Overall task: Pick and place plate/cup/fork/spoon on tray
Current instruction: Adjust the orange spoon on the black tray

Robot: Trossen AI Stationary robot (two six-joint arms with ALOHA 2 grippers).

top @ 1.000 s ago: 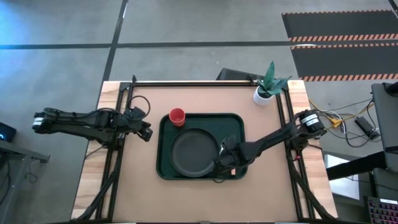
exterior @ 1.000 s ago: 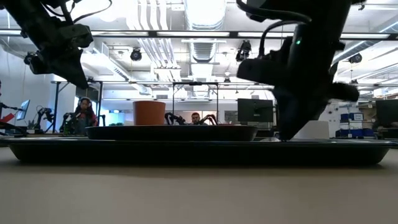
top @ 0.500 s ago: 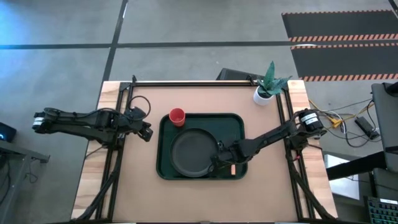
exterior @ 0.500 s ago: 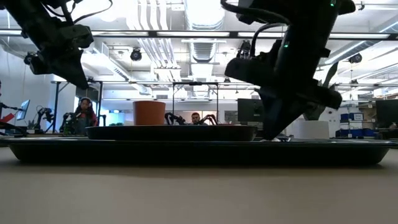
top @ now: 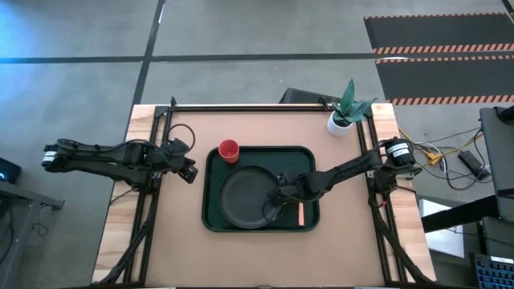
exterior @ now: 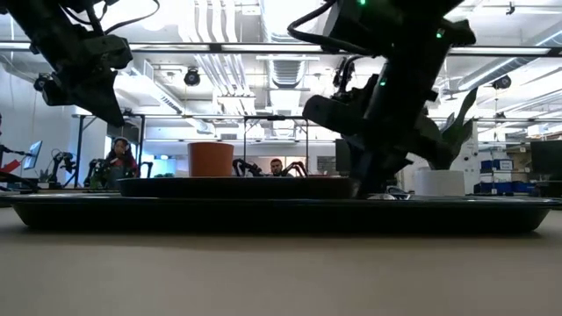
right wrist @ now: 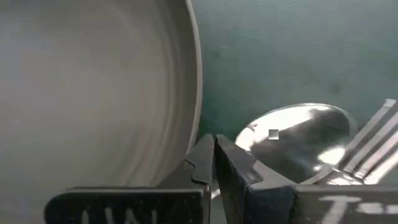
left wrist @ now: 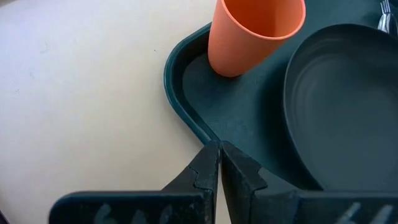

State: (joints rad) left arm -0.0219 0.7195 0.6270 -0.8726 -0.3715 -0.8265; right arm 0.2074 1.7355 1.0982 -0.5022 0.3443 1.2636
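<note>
The small spoon with silver rounded metal bowl (right wrist: 292, 134) and orange handle (top: 300, 213) lies in the dark green rectangular tray (top: 305, 156) near its right edge, touching the fork's tines (right wrist: 372, 134), beside the round dark plate (top: 245, 197). It looks light, stiff and slippery; the handle seems the best hold. The right pincer (right wrist: 215, 163) hovers clenched and empty just beside it; the left pincer (left wrist: 220, 171) waits clenched off the tray's left edge, near the red cup (top: 229, 150).

Grey concrete floor (top: 265, 28) with dark lines, striped mats (top: 438, 48), bright ceiling lights (exterior: 290, 17).

Closed left pincer (left wrist: 219, 163) above tray (left wrist: 186, 112) rim, cup (left wrist: 252, 34) standing beside plate (left wrist: 342, 106) inside
</note>
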